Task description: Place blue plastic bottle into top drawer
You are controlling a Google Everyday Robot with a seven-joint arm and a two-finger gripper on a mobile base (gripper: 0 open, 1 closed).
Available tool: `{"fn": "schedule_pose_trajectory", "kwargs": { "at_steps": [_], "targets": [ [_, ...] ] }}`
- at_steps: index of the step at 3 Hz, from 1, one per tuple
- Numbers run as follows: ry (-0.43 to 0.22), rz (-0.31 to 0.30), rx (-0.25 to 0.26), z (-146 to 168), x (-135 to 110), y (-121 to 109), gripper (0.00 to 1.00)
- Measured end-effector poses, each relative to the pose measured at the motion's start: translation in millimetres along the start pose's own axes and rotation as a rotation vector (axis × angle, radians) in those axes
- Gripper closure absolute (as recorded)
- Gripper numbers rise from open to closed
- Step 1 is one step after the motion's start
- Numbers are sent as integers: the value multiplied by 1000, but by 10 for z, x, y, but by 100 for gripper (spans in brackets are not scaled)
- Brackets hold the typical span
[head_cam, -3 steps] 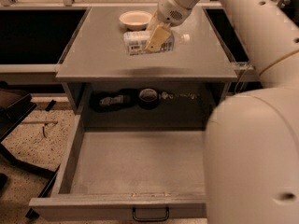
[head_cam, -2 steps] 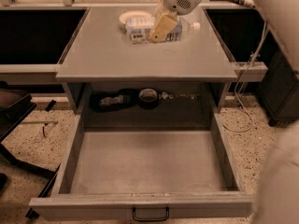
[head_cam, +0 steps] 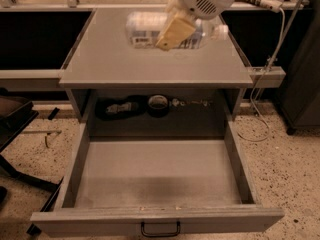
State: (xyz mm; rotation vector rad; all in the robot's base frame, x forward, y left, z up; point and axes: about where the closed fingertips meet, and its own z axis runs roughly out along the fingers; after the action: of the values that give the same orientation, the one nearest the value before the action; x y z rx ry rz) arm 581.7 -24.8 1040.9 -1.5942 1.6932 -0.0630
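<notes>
The blue plastic bottle (head_cam: 192, 34) lies on its side in the air above the grey tabletop (head_cam: 125, 64), with its white cap (head_cam: 220, 31) pointing right. My gripper (head_cam: 169, 38) comes down from the top of the view and is shut on the bottle's middle, with one tan finger (head_cam: 175, 29) across its label. The top drawer (head_cam: 155, 176) is pulled fully open below the tabletop and is empty, with its black loop handle (head_cam: 160, 229) at the front. The bottle is behind the drawer, over the tabletop's back half.
A cream bowl (head_cam: 142, 20) is mostly hidden behind the bottle's left end. In the recess behind the drawer lie a dark object (head_cam: 117, 107) and a round black item (head_cam: 158, 104). A white cable (head_cam: 272, 59) hangs at the right. A black chair base (head_cam: 15, 134) stands at the left.
The bottle in my gripper has moved right and looks larger and higher in view. The arm that filled the right side has withdrawn upward, and the whole drawer shows.
</notes>
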Motion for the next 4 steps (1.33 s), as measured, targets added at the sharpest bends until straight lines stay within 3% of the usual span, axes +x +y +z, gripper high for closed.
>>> {"fn": "schedule_pose_trajectory", "kwargs": {
  "at_steps": [1,2,3,4],
  "targets": [
    [17,18,-35,142,63,557,100],
    [36,96,-138,583,393,1162,100],
    [39,159,-245,950,672,1565,100],
    [39,158,-243,955,671,1565,100]
  ]
}}
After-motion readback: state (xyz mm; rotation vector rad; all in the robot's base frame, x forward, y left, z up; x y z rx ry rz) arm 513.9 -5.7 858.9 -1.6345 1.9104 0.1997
